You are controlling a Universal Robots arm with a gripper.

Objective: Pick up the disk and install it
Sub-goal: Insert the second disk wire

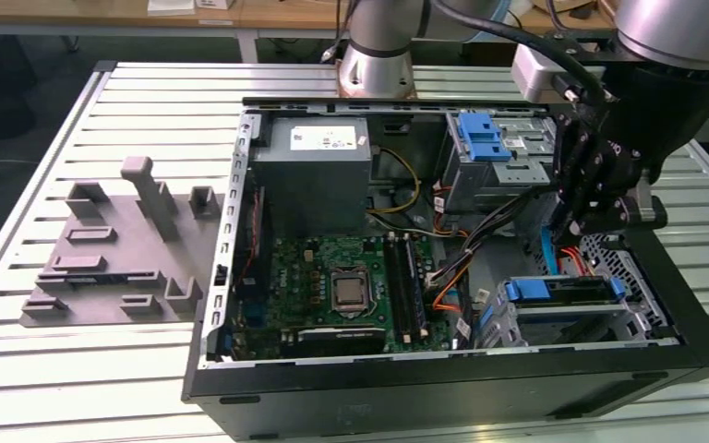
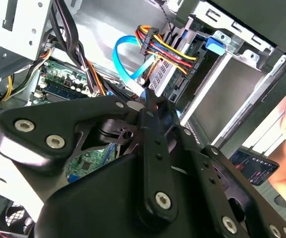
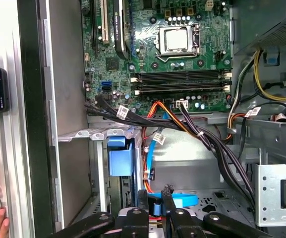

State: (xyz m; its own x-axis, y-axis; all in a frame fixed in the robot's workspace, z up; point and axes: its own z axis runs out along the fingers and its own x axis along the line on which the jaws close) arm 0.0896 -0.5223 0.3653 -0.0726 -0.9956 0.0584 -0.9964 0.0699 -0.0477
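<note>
We are seeing the black robot gripper hanging inside the open black metal computer case; we cannot tell whether it is apart or closed; the flat silver disk in its blue plastic carrier is sitting in the grey metal drive cage just below it, seemingly lying lengthwise across that cage.

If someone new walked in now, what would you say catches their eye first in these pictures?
The open computer case on the slatted table, its green motherboard exposed. Then the black tool, reaching into the case at the exterior view's right, above the disk in its blue-framed bay.
</note>
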